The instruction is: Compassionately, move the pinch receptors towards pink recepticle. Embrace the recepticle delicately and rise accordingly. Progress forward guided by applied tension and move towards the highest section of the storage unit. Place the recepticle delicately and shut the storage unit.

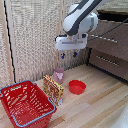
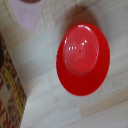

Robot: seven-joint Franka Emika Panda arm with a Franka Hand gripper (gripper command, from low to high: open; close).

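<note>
The pink recepticle point(image 1: 58, 75) stands upright on the wooden table, just behind a snack box point(image 1: 53, 89). My pinch receptors point(image 1: 69, 55) hang in the air above it, slightly toward the exterior view's right, open with nothing between the blue-tipped fingers point(image 1: 63, 56). The storage unit point(image 1: 111, 47) is at the exterior view's right. Its highest section point(image 1: 112, 37) is partly hidden by the arm, and a lower drawer point(image 1: 107, 62) sits under it. In the wrist view only an edge of the pink recepticle point(image 2: 27, 12) shows in a corner, and no fingers show.
A shallow red bowl point(image 1: 77, 86) lies on the table beside the snack box and sits near the middle of the wrist view point(image 2: 82, 59). A big red basket point(image 1: 25, 102) stands at the exterior view's left front. The snack box point(image 2: 10, 95) edges the wrist view. A pale woven screen stands behind.
</note>
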